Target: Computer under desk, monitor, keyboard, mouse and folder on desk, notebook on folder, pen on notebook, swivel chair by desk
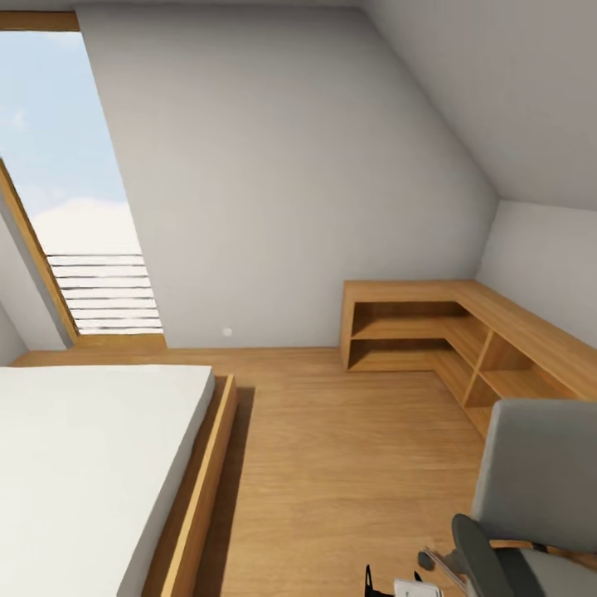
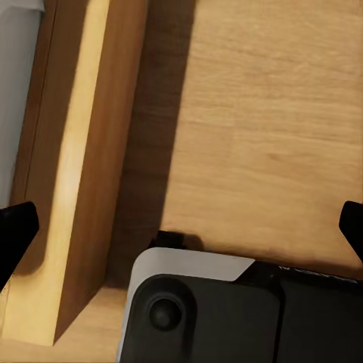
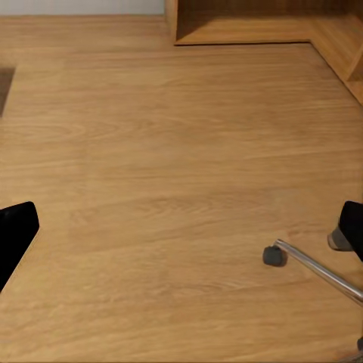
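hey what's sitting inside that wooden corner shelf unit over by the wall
The corner shelf unit shows bare wooden compartments, nothing visibly stored. The swivel chair covers its nearest end, so that part cannot be checked.

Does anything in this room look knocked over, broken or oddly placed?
Nothing stands out. The bed sits flat, the corner shelving stands upright with its visible compartments bare, and the grey swivel chair is upright on the wooden floor. No spills or damage show.

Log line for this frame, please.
phase: in transit | seen: bed, corner shelf, swivel chair | left gripper: open, empty | right gripper: open, empty | desk items: none seen
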You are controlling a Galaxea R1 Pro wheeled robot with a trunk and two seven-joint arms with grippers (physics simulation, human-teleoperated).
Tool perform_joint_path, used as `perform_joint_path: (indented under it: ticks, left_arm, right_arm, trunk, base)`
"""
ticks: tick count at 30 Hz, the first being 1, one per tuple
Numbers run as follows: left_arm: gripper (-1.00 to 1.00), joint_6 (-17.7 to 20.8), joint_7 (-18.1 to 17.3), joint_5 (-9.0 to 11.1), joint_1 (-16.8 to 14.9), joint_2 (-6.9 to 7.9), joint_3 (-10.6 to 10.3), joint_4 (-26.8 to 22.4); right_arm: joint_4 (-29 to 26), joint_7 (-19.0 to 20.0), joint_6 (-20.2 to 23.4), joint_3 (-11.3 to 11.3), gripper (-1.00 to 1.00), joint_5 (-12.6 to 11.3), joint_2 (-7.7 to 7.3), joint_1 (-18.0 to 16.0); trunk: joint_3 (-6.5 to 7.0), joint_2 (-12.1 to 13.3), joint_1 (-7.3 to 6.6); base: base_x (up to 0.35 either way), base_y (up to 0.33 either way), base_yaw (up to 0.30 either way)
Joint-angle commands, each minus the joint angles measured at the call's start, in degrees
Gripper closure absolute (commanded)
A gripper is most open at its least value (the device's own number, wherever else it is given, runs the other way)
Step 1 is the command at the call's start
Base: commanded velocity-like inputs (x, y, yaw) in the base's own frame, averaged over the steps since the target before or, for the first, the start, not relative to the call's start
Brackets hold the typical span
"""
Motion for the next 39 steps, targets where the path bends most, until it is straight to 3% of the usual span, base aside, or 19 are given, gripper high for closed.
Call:
perform_joint_path:
  ticks: [1,15,39]
  left_arm:
    - [-1.0,-0.2,0.4,0.4,0.0,0.05,-0.5,0.0]
    - [-1.0,-0.2,0.4,0.4,0.0,0.1,-0.5,0.0]
    - [-1.0,-0.3,0.4,0.3,0.0,0.12,-0.5,0.0]
  right_arm:
    - [0.1,-0.5,0.0,0.5,-1.0,-0.1,0.0,-0.1]
    - [0.1,-0.5,0.0,0.6,-1.0,-0.1,0.3,-0.1]
    - [0.2,-0.5,0.0,0.5,-1.0,-0.1,0.26,-0.1]
  trunk:
    - [-0.1,-0.1,0.03]
    - [-0.1,-0.1,0.03]
    - [-0.1,-0.1,0.03]
  base:
    - [0.099,0.06,0.0]
    - [0.027,0.016,0.035]
    - [0.001,0.0,0.245]
